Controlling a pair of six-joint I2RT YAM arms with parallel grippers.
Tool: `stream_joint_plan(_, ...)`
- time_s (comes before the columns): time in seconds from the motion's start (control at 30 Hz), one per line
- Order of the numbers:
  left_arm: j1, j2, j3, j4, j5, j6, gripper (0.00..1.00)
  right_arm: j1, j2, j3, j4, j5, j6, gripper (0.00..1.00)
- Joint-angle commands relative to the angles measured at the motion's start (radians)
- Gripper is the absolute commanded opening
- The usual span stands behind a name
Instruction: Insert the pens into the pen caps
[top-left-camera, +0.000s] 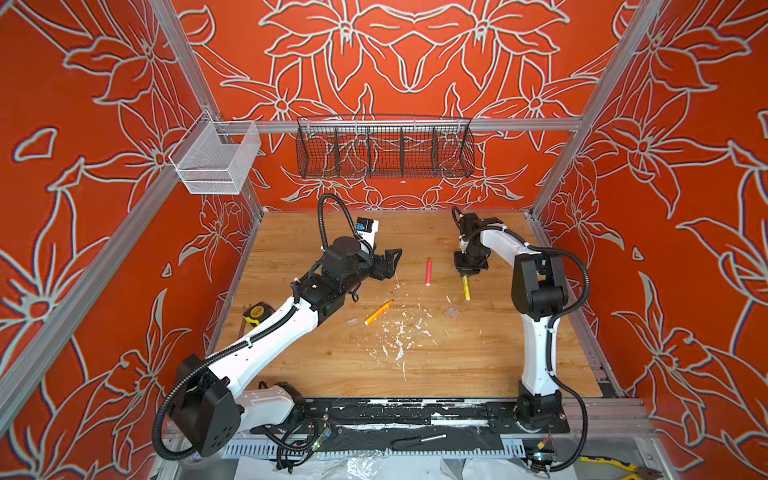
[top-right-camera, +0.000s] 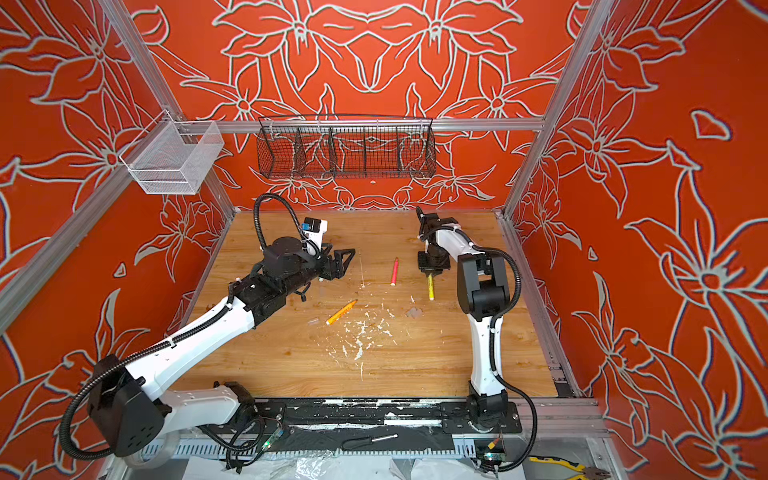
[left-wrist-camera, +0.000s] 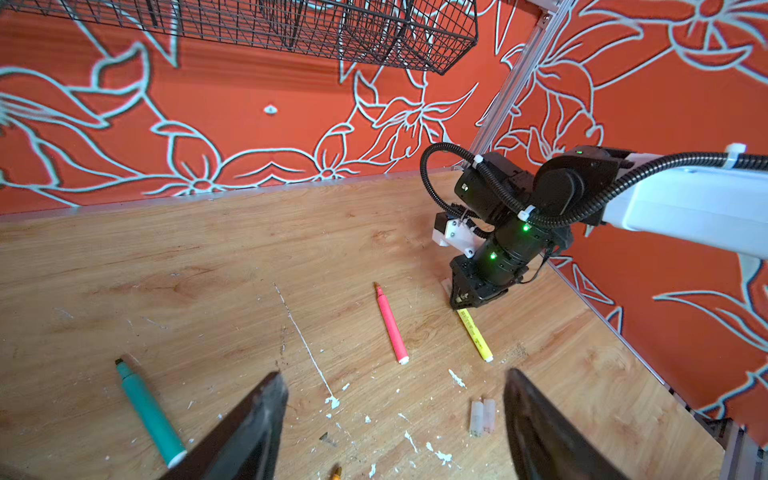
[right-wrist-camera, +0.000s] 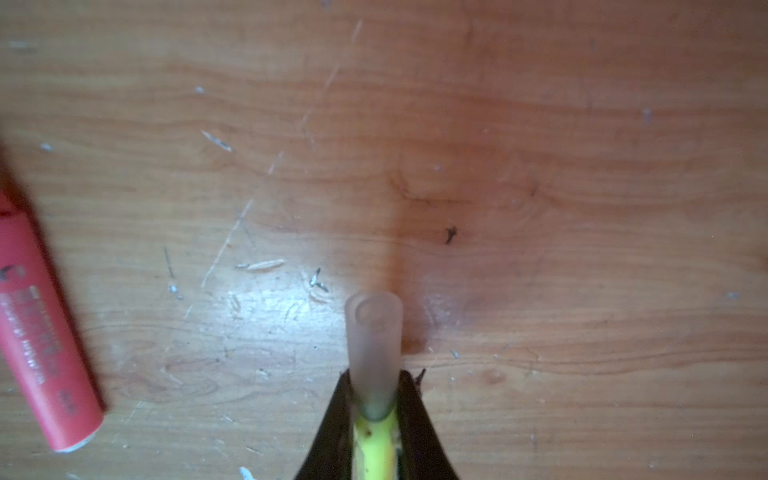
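The yellow pen (right-wrist-camera: 374, 451) is being clamped by the right gripper (right-wrist-camera: 376, 386). Its jaws are closed tight at the join where a clear pen cap (right-wrist-camera: 374, 332) is sitting over the pen's tip. Gripping at that join is judged to be holding cap and pen in line while the cap is being seated.

The yellow pen appears to be lying on the wooden table (top-left-camera: 457, 365), just beside the pink pen (top-left-camera: 428, 271) and roughly parallel to it. The left gripper (top-left-camera: 390, 262) is being held above the table on the pink pen's opposite side. Its jaws are spread wide and nothing is being gripped, presumably in readiness for the next pen.

Two loose clear caps (left-wrist-camera: 482, 415) are lying near the yellow pen's butt end. The pink pen, the orange pen (top-left-camera: 378, 311) and the teal pen (left-wrist-camera: 147, 411) are being shown with bare tips.
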Motion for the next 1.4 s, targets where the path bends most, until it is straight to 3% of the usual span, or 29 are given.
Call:
stream_joint_plan(0.0,0.002,-0.02,0.007,0.005,0.011,-0.012,0.8,-0.003,0.029,0.023,-0.042,0.014,0.009,0.21)
stream_joint_plan(0.33,0.003,-0.027,0.004,0.009,0.01,-0.015,0.8,-0.001,-0.011,0.057,-0.062,0.0,0.016,0.35)
stream_joint_plan(0.6,0.003,-0.027,0.003,0.009,0.005,-0.013,0.8,0.06,-0.152,0.122,-0.117,0.077,0.042,0.47)
stream_joint_plan(0.77,0.003,-0.031,-0.008,0.016,-0.048,-0.035,0.8,0.164,-0.17,0.118,-0.04,0.075,0.152,0.47)
stream_joint_plan(0.9,0.003,-0.03,-0.019,0.002,-0.131,-0.047,0.81,0.232,-0.091,0.15,0.004,0.079,0.269,0.45)
stream_joint_plan(1.13,0.005,-0.017,-0.023,-0.005,-0.211,-0.096,0.82,0.26,0.041,0.215,0.02,0.085,0.389,0.45)
stream_joint_plan(1.37,0.006,-0.004,-0.007,-0.038,-0.237,-0.123,0.81,0.258,0.093,0.215,0.029,0.099,0.392,0.43)
